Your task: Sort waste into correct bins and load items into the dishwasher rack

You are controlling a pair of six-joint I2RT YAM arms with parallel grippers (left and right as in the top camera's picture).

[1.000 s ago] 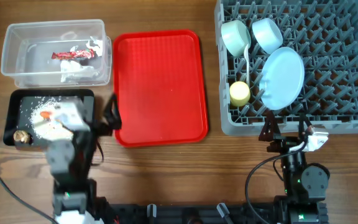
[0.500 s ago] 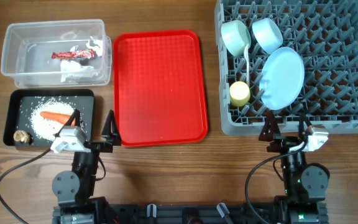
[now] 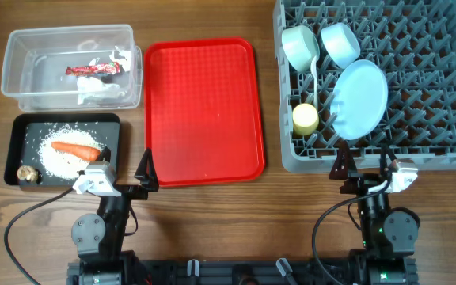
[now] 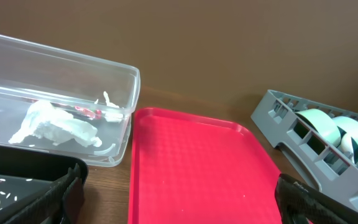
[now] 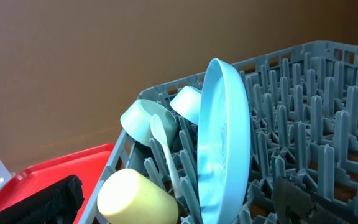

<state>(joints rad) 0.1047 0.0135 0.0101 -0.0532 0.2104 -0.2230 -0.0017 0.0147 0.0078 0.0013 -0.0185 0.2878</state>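
— Where's your orange carrot (image 3: 75,149)?
— In the shallow black rectangular tray (image 3: 108,129), on loose white rice (image 3: 47,161), long axis 9 to 3 o'clock. Left tool (image 3: 125,161), right tool (image 3: 364,165): fingers apart, empty.

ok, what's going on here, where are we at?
Nothing is being handled at this moment. The left end effector and right end effector sit open and empty near the front of the table. The rack holds the plate, bowls, cup and spoon. The clear tub holds the wrapper and tissue. The black tray holds the carrot, rice and a brown scrap. The red tray is bare. Sorting and loading look done.
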